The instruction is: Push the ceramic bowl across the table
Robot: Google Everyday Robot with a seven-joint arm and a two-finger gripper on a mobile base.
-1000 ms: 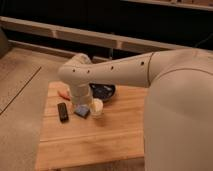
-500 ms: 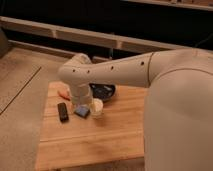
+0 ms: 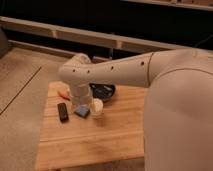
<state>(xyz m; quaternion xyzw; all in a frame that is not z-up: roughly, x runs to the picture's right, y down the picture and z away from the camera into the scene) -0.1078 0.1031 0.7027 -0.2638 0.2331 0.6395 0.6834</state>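
The dark blue-black ceramic bowl [image 3: 106, 91] sits at the far middle of the light-wood plank table [image 3: 100, 140], partly hidden by my arm. My gripper [image 3: 86, 101] hangs below the white wrist, at the bowl's left edge and well above the table. It is between the bowl, a small cream-white cup [image 3: 97, 107] and a flat blue block [image 3: 82, 111].
A black rectangular device [image 3: 63, 111] lies left of the blue block. An orange-red object [image 3: 64, 93] lies at the table's far left. My large white arm [image 3: 170, 100] covers the table's right side. A dark wall with rails stands behind the table.
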